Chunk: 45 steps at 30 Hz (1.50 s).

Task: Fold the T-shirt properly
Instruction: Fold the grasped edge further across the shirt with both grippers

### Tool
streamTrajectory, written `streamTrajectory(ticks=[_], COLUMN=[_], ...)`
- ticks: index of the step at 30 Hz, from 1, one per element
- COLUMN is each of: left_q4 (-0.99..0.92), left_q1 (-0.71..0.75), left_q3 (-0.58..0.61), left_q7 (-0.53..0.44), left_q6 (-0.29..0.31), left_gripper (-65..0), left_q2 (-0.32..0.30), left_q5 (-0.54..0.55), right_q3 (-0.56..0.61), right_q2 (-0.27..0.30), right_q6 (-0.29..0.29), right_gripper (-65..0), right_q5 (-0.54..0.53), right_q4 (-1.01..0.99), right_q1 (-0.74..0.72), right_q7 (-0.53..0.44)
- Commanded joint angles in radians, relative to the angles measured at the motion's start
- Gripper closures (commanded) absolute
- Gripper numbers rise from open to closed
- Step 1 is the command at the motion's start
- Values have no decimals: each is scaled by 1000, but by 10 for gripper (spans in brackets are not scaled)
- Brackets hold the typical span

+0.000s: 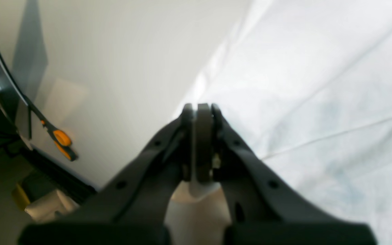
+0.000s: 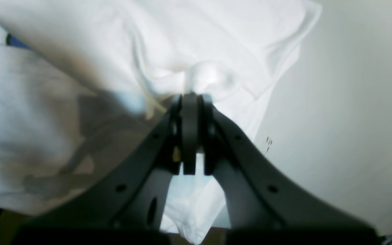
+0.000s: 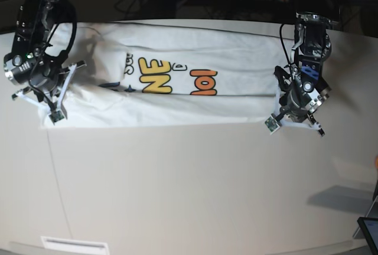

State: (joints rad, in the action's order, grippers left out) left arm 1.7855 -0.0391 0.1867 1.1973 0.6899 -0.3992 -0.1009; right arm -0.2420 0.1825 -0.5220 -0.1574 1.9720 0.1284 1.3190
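The white T-shirt (image 3: 177, 110) lies stretched in a long band across the far half of the table, with yellow and orange letters showing on top. My right gripper (image 3: 52, 87) is at its left end. In the right wrist view its jaws (image 2: 191, 97) are shut on a bunched bit of the T-shirt (image 2: 216, 41). My left gripper (image 3: 288, 104) is at the shirt's right end. Seen from the left wrist camera, that gripper (image 1: 199, 107) is shut at the edge of the T-shirt (image 1: 318, 102), with a sliver of white cloth between the pads.
The white table (image 3: 189, 184) stretches toward the near edge. Orange-handled scissors (image 1: 58, 136) lie near the table's edge by the left arm. A dark tablet corner (image 3: 369, 231) sits at the near right. Cables and equipment run behind the far edge.
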Motion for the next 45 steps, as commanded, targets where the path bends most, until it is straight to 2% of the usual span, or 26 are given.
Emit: streamTrajectory(ticks=[1, 6, 11, 13, 19, 23, 32, 35, 37, 39, 41, 45], left_q4=[20, 23, 23, 23, 23, 23, 30, 84, 106, 113, 119, 147], left_q1=[-14, 9, 23, 29, 60, 81, 97, 107, 107, 107, 109, 149], left_q3=[-5, -3, 72, 92, 96, 96, 95, 95, 95, 95, 96, 84], left_q7=[8, 8, 8, 8, 8, 3, 2, 6, 10, 10, 10, 10], left_q6=[8, 8, 8, 8, 8, 8, 8, 8, 8, 8, 8, 8], left_gripper=[0, 0, 0, 0, 0, 0, 0, 0, -64, -197, -264, -262], left_q2=[-13, -34, -66, -70, -71, -99, -149, -149, -149, -149, -149, -160], left_q5=[-12, -12, -12, -12, -12, -12, -10, -10, -10, -10, -9, -4], right_q3=[-32, -81, -79, -82, -79, -81, -82, -82, -82, -84, -84, -84], right_q2=[-4, -18, -19, -36, -65, -90, -91, -91, -108, -120, -125, -127], right_q6=[7, 7, 7, 7, 7, 7, 7, 7, 7, 7, 7, 7], right_gripper=[0, 0, 0, 0, 0, 0, 0, -49, -80, -109, -132, -183], right_q5=[5, 6, 6, 6, 6, 6, 6, 6, 6, 6, 6, 6], right_q4=[17, 17, 17, 17, 16, 16, 14, 14, 14, 14, 13, 13], right_q1=[-13, 6, 40, 43, 44, 44, 44, 44, 44, 44, 44, 49], right_q7=[-8, 4, 3, 3, 3, 3, 1, 1, 1, 1, 3, 9])
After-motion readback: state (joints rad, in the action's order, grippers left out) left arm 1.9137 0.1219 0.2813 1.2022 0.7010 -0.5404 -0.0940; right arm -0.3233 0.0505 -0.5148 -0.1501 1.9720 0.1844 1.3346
